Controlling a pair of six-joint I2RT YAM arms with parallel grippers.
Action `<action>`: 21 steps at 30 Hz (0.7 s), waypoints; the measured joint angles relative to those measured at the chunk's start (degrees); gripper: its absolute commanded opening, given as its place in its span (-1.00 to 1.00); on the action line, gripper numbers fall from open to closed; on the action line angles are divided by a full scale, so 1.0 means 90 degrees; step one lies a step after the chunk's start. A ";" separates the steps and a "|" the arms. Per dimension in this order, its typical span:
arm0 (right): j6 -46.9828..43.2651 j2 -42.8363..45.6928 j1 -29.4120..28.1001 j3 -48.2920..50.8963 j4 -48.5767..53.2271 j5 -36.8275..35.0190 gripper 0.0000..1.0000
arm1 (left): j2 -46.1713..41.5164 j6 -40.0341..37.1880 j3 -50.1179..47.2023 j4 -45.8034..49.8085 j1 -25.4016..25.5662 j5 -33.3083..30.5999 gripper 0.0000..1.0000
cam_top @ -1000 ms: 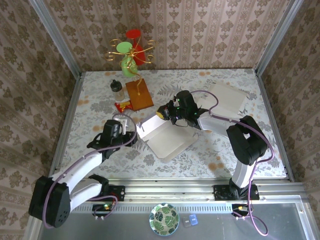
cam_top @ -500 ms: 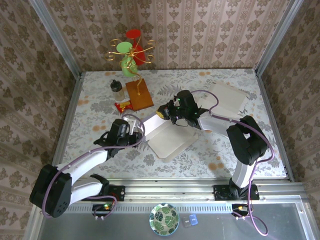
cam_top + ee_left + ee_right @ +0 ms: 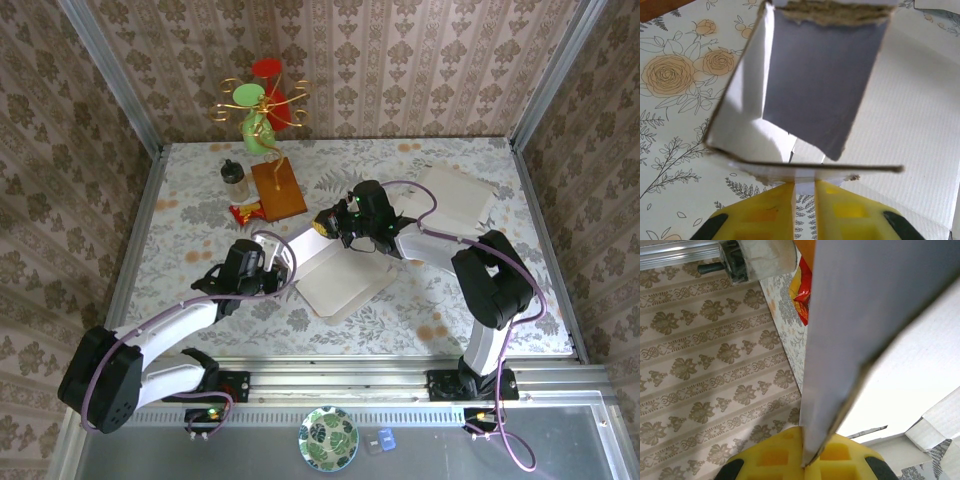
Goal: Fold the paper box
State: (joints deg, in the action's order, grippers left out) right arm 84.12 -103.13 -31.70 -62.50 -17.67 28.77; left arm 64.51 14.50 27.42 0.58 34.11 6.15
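The table (image 3: 450,300) is taken first: floral cloth, walled in, both arms reaching to its middle. At the centre the paper box (image 3: 335,275) is seen, its white base lying flat and opening toward 5 o'clock. Away at 2 o'clock a second flat white blank (image 3: 455,195) is left untouched, and a wooden board (image 3: 277,190) lies at 10 o'clock.

Now the hands. At the box's 12 o'clock edge the right gripper (image 3: 328,226) is clamped on a raised panel; in the right wrist view that panel (image 3: 850,315) runs edge-on straight down into the yellow fingers (image 3: 775,460), so a firm pinch is judged. At 9 o'clock the left gripper (image 3: 283,268) is set against the near wall. From its wrist camera the jaws are seen drawn narrow (image 3: 805,186), the card's edge lying across the fingertips; whether card is actually pinched cannot be told.

Progress is judged as partial: one side wall (image 3: 740,100) is stood up and a flap (image 3: 820,90) folded across, while the remaining walls lie flat, and closing is yet to be done.
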 measured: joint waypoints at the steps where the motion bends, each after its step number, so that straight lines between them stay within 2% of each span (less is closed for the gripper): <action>1: 0.0002 -0.0002 0.0000 0.0000 0.0000 0.0000 -1.00 | 0.0000 -0.0005 0.0000 -0.0005 0.0000 0.0002 -0.68; 12: 0.0141 -0.0002 0.0010 0.0015 -0.0092 0.0000 -1.00 | -0.0129 -0.0012 -0.0002 -0.0357 0.0000 0.0216 -0.79; 21: 0.0219 -0.0002 0.0017 0.0066 -0.0216 -0.0002 -1.00 | -0.0107 0.0024 -0.0022 -0.0556 0.0000 0.0287 -0.60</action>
State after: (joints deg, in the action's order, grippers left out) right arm 86.08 -103.15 -31.55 -61.91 -19.62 28.75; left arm 63.55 14.72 27.22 -4.43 34.11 8.73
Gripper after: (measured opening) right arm 0.061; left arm 0.192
